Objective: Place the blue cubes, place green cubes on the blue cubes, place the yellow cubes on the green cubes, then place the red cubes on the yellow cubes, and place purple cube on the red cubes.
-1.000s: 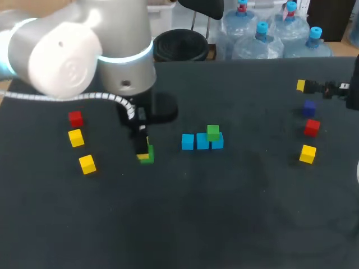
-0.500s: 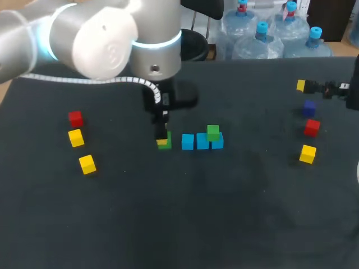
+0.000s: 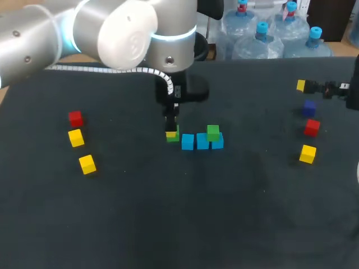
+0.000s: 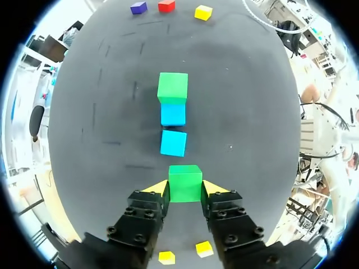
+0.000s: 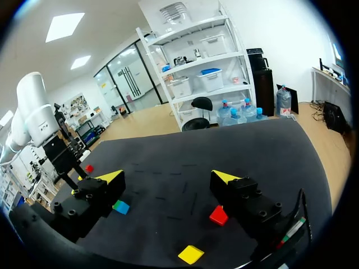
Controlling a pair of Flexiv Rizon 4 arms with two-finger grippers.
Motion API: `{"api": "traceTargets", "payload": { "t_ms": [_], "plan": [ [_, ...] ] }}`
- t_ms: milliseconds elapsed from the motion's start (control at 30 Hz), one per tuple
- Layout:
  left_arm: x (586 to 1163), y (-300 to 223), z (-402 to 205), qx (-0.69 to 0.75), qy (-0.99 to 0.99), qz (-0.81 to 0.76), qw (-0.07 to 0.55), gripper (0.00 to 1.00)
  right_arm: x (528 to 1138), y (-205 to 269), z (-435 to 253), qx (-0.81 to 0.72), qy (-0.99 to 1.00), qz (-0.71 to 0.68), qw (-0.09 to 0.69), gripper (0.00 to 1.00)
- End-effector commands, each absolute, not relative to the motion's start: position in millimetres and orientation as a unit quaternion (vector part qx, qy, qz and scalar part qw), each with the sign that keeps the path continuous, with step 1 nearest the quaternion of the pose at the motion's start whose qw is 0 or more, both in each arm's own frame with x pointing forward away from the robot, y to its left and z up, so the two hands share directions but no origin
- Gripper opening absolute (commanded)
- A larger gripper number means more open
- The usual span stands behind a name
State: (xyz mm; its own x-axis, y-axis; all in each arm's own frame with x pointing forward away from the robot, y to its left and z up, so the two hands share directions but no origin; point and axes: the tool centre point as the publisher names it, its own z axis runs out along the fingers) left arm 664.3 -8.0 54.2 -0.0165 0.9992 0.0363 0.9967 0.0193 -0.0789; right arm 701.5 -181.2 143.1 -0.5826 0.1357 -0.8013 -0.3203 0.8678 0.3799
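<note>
You have the left gripper [image 4: 185, 188] pinching a green cube [image 4: 185, 178]: its two yellow tips press on the cube from two opposite sides. Please take the row of three blue cubes [image 3: 202, 141] in the middle of the bench [image 3: 224, 213] as your reference. The held green cube is just beside one end of this row and in line with it. It touches neither the nearest blue cube nor the bench. At the other end of the row, a second green cube [image 3: 212, 133] stands on top of the last blue cube. In the left wrist view you see only two blue cubes ahead of the gripper, because the third one is covered by the second green cube.

Well apart from the row, on the side of the held cube, lie a red cube [image 3: 75, 118], a yellow cube [image 3: 76, 137] and another yellow cube [image 3: 87, 164]. Well apart on the opposite side are the purple cube [image 3: 309, 107], a second red cube [image 3: 312, 128] and a third yellow cube [image 3: 307, 153]. The right gripper [image 5: 168, 178] is near the purple cube, far from the row, and its fingers are spread wide.
</note>
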Motion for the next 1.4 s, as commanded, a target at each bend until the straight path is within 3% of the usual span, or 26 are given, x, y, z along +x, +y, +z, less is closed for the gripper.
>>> {"api": "traceTargets", "payload": {
  "t_ms": [33,1400],
  "plan": [
    [674,-14,53,-0.701,-0.711,0.017,0.05,0.0,701,-182,144,-0.054,0.853,0.253,0.453,1.0],
    [677,-52,49,-0.709,-0.703,0.03,0.045,0.0,701,-182,144,-0.054,0.853,0.253,0.453,1.0]
  ]
}}
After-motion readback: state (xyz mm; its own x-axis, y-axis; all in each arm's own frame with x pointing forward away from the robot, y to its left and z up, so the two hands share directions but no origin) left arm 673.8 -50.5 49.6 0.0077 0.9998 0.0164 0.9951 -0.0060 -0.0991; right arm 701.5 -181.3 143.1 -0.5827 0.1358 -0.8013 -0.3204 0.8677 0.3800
